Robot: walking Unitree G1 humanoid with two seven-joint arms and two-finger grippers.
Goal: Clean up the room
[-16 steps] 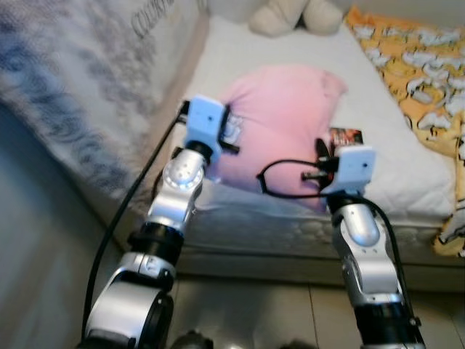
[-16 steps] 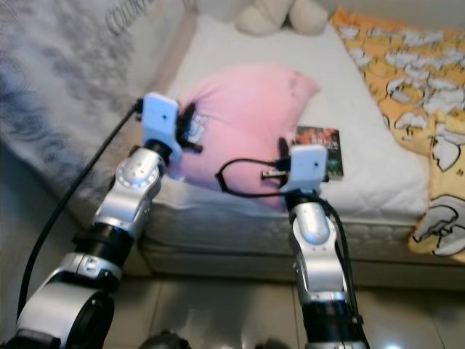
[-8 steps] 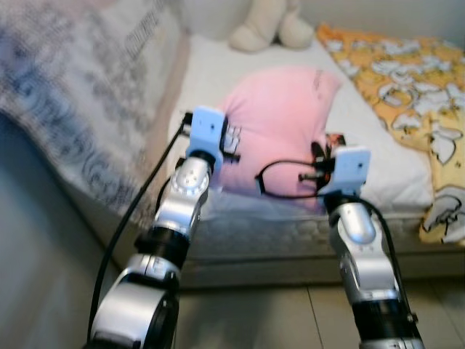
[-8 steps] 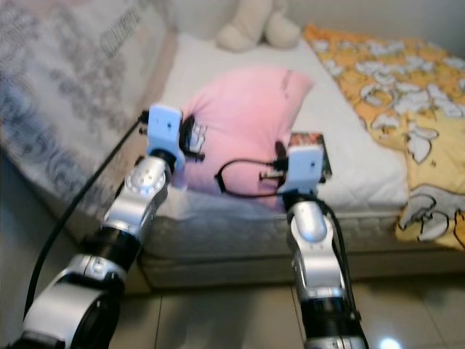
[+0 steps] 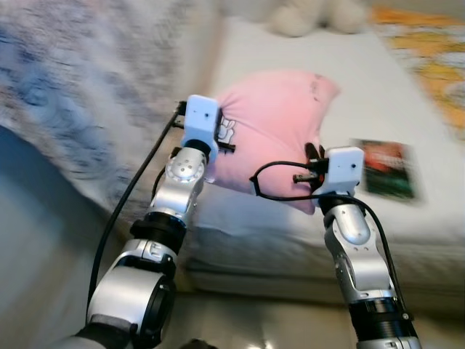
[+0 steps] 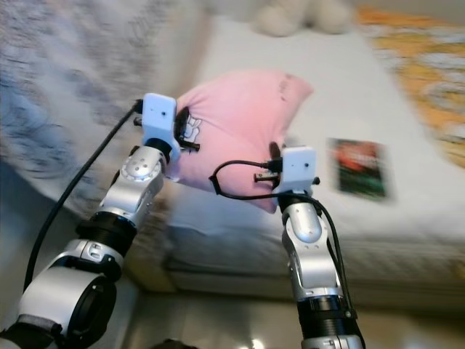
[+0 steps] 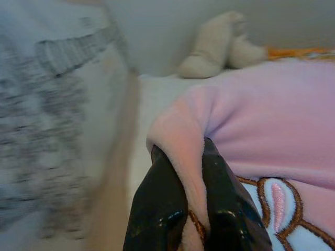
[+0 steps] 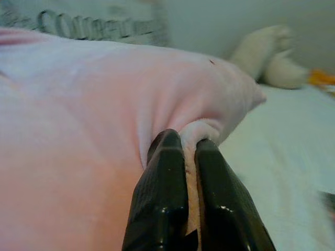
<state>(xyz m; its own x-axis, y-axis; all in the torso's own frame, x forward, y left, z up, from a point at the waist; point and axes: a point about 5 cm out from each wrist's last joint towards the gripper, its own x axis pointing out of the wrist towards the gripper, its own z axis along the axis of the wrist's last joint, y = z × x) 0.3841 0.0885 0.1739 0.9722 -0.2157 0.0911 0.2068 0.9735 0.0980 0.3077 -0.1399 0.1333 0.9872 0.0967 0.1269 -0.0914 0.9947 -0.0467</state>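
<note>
Pink pillow (image 5: 272,123) near bed (image 5: 392,102) edge, open sheet beyond. Left gripper (image 7: 191,157) and right gripper (image 8: 183,141) both pinching soft, puffy pillow corners.

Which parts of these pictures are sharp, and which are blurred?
Both eye views: arms and pink pillow fairly sharp, bed, book and orange blanket smeared. Left wrist view: fingers on the pillow sharp, grey cover blurred. Right wrist view: fingers sharp, plush toy soft.

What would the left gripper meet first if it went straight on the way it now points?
The pink pillow: the left gripper is already shut on its corner. Beyond lies the white mattress, though depth is unclear.
</note>
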